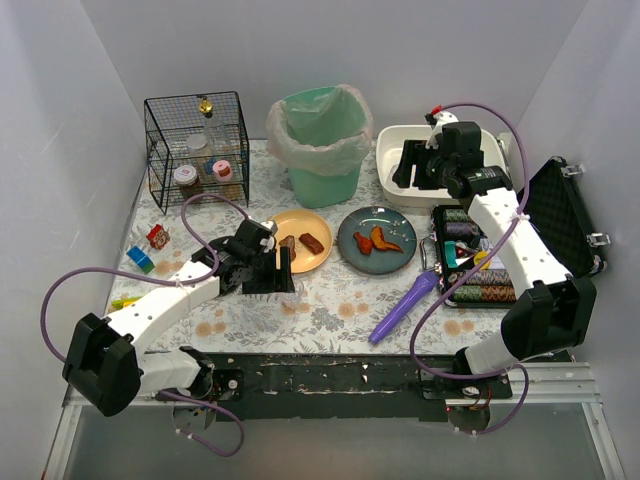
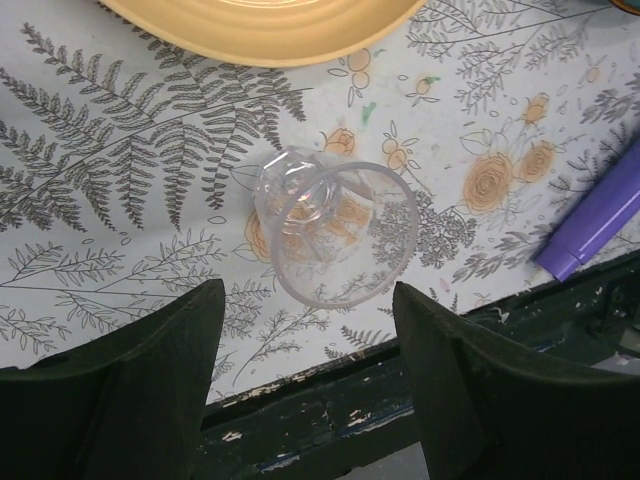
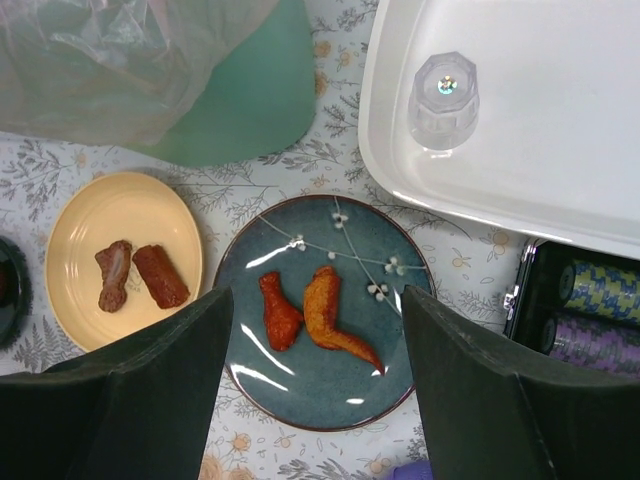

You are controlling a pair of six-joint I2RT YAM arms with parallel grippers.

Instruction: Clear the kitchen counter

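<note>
A clear plastic cup (image 2: pixel 335 225) stands upright on the fern-printed tabletop (image 2: pixel 120 160), by its near edge. It looks light, slick and crushable; I'd pinch across its wall. My left end effector (image 2: pixel 308 292) gapes wider than the cup, touching nothing; my right end effector (image 3: pixel 317 297) hangs open, empty.

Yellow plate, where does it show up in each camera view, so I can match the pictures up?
Top external: yellow plate, middle of the counter, left of the blue plate.
Left wrist: only its rim, along the top edge.
Right wrist: left side, holding two brown food pieces.
Shared landmark: the counter's fern print, in all three.
</note>
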